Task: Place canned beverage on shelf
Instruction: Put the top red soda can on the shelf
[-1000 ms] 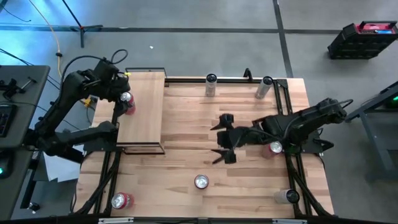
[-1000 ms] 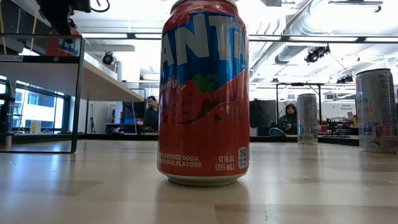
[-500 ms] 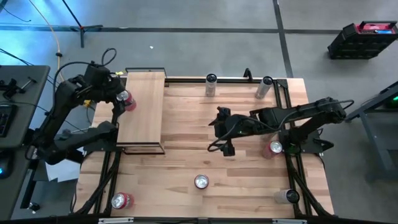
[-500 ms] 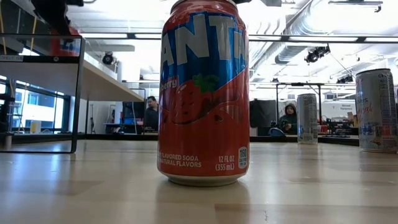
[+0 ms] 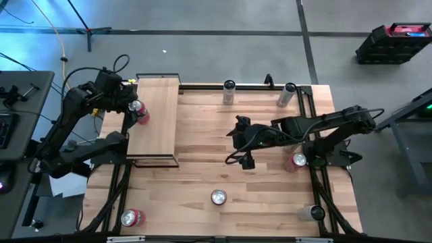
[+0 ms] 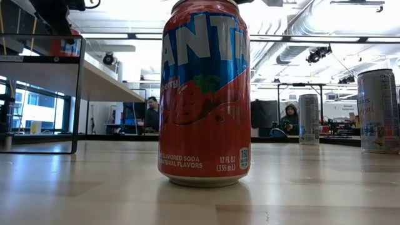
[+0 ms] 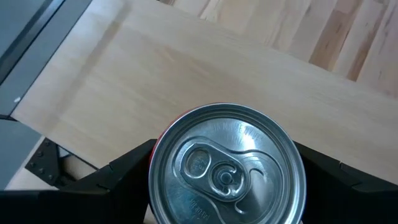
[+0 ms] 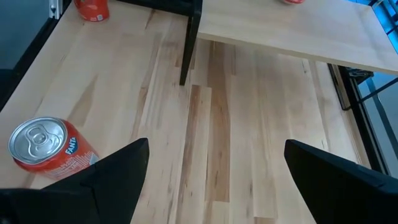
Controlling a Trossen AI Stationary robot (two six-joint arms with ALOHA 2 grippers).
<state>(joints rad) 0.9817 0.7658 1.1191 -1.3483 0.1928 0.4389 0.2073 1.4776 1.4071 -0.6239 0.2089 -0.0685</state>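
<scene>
Left claw (image 5: 135, 108) grips a red can (image 5: 138, 111) upright over the shelf's (image 5: 154, 121) left edge.

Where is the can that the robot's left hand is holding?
In the high view, the red can sits in the left gripper at the table's left side, over the left edge of the shelf. The left wrist view shows its silver top above the pale board.

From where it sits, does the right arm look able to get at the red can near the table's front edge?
Probably yes: the right gripper is open and empty, with only bare tabletop between it and the red can.
</scene>
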